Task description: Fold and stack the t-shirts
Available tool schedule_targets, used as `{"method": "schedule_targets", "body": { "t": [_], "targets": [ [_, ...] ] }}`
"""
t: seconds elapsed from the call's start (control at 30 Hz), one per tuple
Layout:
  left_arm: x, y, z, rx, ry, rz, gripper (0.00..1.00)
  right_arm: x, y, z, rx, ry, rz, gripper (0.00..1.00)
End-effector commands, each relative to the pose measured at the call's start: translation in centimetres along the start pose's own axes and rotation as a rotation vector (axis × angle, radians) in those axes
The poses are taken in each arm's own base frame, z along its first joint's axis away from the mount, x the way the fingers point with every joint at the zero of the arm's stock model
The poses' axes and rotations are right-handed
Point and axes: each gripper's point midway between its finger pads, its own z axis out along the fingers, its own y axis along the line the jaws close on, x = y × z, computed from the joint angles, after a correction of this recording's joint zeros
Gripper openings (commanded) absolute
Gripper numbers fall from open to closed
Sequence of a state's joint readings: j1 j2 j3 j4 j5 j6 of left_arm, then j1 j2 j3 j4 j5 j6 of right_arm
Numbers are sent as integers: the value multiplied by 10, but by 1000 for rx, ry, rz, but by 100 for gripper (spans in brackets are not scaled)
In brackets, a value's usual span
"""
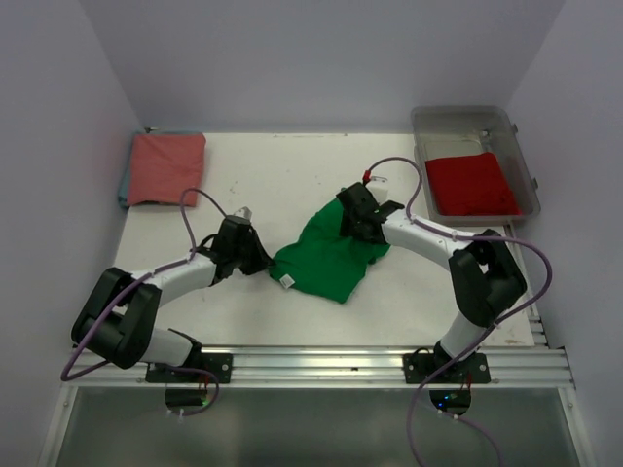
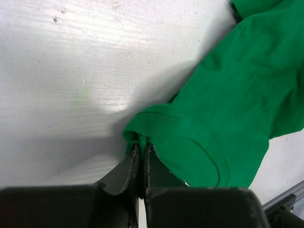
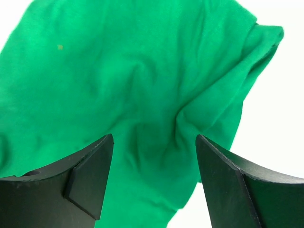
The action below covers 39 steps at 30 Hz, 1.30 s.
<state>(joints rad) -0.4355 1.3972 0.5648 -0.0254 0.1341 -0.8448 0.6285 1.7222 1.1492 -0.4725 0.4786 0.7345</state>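
The bright green t-shirt (image 1: 331, 258) lies crumpled in the middle of the table. My left gripper (image 1: 261, 261) is at its left edge, jaws shut on a fold of the hemmed edge (image 2: 141, 148) of the green cloth (image 2: 237, 95). My right gripper (image 1: 352, 219) hangs over the shirt's back right part, open (image 3: 154, 142), with wrinkled green cloth (image 3: 118, 71) below and nothing between its fingers. A salmon-pink t-shirt (image 1: 167, 167) lies folded at the back left. A red t-shirt (image 1: 472, 183) lies folded in a bin.
The clear plastic bin (image 1: 462, 115) holding the red shirt stands at the back right corner. A blue edge shows under the pink shirt. White walls close in the table on three sides. A metal rail (image 1: 389, 358) runs along the near edge.
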Motion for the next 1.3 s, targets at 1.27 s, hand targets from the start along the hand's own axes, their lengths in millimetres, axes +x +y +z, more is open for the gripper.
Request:
{"method": "schedule_targets", "body": {
  "t": [1.27],
  "targets": [
    [-212,-206,-288,217,-651,370,0,-104,172,55,-646,57,-65,76]
  ]
}}
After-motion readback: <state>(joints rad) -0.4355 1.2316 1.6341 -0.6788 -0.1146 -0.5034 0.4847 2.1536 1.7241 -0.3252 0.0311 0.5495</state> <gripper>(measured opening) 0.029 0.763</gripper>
